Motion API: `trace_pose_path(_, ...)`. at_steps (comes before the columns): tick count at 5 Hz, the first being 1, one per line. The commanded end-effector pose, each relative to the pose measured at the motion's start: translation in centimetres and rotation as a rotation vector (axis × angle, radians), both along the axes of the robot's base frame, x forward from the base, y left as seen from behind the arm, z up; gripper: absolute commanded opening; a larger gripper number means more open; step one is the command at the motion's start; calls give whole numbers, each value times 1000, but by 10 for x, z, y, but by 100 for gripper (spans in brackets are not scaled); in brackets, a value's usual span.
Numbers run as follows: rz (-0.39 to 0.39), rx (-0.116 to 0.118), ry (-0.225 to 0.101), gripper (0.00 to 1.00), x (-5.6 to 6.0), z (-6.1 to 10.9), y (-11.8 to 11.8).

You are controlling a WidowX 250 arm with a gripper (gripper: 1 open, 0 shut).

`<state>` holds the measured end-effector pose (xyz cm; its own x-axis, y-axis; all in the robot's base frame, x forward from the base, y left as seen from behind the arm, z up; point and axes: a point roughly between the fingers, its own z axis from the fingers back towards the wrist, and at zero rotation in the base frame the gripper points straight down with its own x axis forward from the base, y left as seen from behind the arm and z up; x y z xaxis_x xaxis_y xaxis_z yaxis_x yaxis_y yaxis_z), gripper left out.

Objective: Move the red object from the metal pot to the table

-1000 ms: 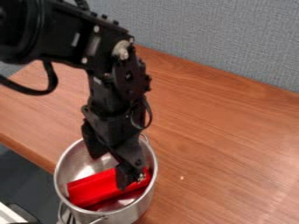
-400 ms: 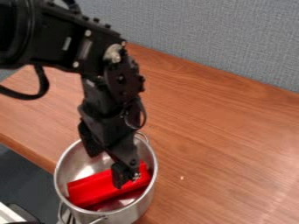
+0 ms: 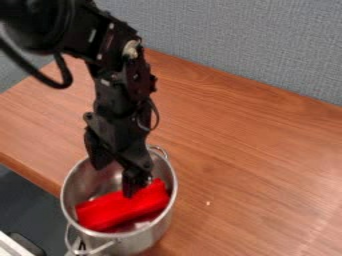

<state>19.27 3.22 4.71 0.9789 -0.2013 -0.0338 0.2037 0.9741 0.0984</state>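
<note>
The table (image 3: pixel 254 120) filled most of the frame, its wood grain running from upper left to lower right, bare apart from the pot. I had the metal pot (image 3: pixel 83 180) near the bottom edge, left of centre, which put it within easy reach under my arm.

The arm came in from the upper left and dropped steeply, so the gripper (image 3: pixel 118 172) pointed down into the pot's mouth; I judged that posture suited a straight grab from above.

The red object (image 3: pixel 123 209) lay on its side across the pot's floor, toward the lower right of the bowl, not yet out on the wood.

The jaws stood wide apart and held nothing. One finger reached down to the red object's upper edge; whether it touched, I could not tell.
</note>
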Motion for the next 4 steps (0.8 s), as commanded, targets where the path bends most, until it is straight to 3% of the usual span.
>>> trace_pose_path(1,-35,16,-25,100,6,-19,14)
trace_pose_path(3,-70,42,4,100,6,-66,32)
trace_pose_path(4,-30,32,-5,100,14,-60,28)
